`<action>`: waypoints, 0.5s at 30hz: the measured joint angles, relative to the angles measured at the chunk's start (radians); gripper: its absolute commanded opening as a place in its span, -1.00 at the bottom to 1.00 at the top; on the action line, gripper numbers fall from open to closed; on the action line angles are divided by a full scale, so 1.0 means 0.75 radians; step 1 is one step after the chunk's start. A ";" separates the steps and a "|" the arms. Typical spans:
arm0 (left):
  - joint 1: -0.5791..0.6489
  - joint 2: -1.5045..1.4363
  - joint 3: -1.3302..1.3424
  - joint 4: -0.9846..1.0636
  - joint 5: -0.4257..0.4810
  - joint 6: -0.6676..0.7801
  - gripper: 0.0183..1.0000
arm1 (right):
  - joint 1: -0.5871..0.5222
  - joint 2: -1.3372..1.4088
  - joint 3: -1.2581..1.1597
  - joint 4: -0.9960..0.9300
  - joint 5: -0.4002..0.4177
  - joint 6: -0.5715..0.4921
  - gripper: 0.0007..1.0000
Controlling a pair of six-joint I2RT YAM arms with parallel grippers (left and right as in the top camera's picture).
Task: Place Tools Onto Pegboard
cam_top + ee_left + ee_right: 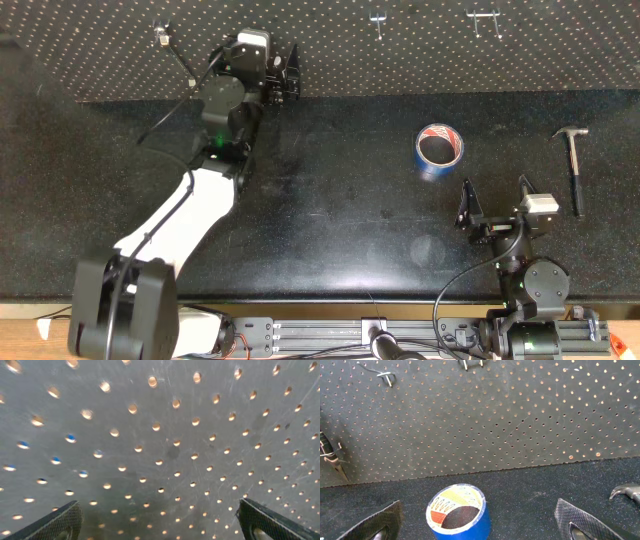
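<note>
Up against the pegboard (400, 50), the left gripper (284, 76) hung close to the perforated panel, near its lower edge. Its fingers (55, 522) were spread wide with nothing between them, and its wrist view looked straight onto the rows of holes. Toward the front right of the table (330, 200), the right gripper (494, 207) sat low, likewise open and empty, pointing toward the board. A roll of blue tape (439, 148) lay flat on the table, its opening upward, between the right gripper and the pegboard and touching neither. A hammer (573, 165) lay on the table to the right of the tape, well apart from it, with its head toward the pegboard and its handle running back toward the front edge. Both tools rested on the table, not yet hung. Metal hooks (378, 20) stood out of the pegboard's upper part: two above the tape and hammer, and one farther left, beside the left arm.
</note>
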 measured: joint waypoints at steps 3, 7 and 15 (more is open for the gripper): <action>0.016 -0.075 0.001 -0.087 -0.001 0.000 0.99 | 0.000 0.000 0.000 0.000 0.000 0.000 0.98; 0.054 -0.234 0.005 -0.312 -0.009 0.000 0.99 | 0.000 0.000 0.000 0.000 0.000 0.000 0.98; 0.187 -0.727 -0.280 -0.333 0.104 0.000 0.99 | 0.000 0.000 0.001 -0.001 0.000 0.000 0.98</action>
